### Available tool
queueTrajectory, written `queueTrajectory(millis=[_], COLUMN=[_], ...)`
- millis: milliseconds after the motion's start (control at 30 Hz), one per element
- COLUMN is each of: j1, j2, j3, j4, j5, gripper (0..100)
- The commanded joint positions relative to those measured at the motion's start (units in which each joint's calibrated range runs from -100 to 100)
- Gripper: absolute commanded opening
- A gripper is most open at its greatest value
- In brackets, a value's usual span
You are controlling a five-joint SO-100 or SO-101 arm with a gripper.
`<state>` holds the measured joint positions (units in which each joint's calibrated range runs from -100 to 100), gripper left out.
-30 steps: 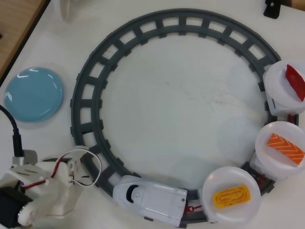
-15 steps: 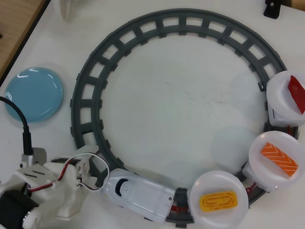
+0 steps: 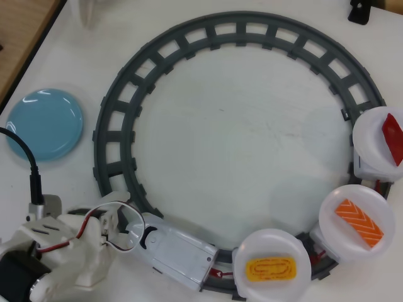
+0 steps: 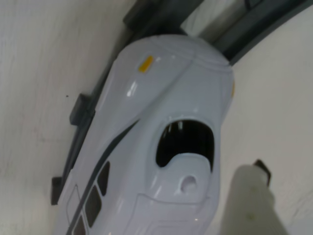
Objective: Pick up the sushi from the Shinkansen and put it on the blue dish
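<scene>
The yellow-orange sushi (image 3: 272, 269) lies on a round white plate (image 3: 272, 248) on the car right behind the white Shinkansen engine (image 3: 179, 251), at the bottom of the grey ring track (image 3: 113, 135). The blue dish (image 3: 44, 123) sits outside the track at the left, with nothing on it. My gripper (image 3: 129, 223) is at the lower left, right at the engine's nose, far from the sushi. In the wrist view the engine's nose and black windscreen (image 4: 186, 142) fill the frame, and one blurred white finger (image 4: 249, 200) shows at the lower right. How the jaws stand is unclear.
Two more white plates ride behind: one with an orange salmon piece (image 3: 359, 222), one with a dark red piece (image 3: 391, 135). A black cable (image 3: 28, 160) runs to my arm near the dish. A wooden edge (image 3: 22, 38) lies at the top left.
</scene>
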<state>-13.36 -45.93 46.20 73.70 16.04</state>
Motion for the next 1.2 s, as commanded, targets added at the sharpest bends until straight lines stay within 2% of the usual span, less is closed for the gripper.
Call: queueTrajectory(millis=[0,467,1167], j1=[0.5,0.8,11.0], j2=[-0.2,-0.2,1.4], j3=[-1.2,-1.0,-0.4], j4=[-0.4,-1.6,-3.1], j5=[-0.2,-0.2,0.3], gripper=[23,23,23])
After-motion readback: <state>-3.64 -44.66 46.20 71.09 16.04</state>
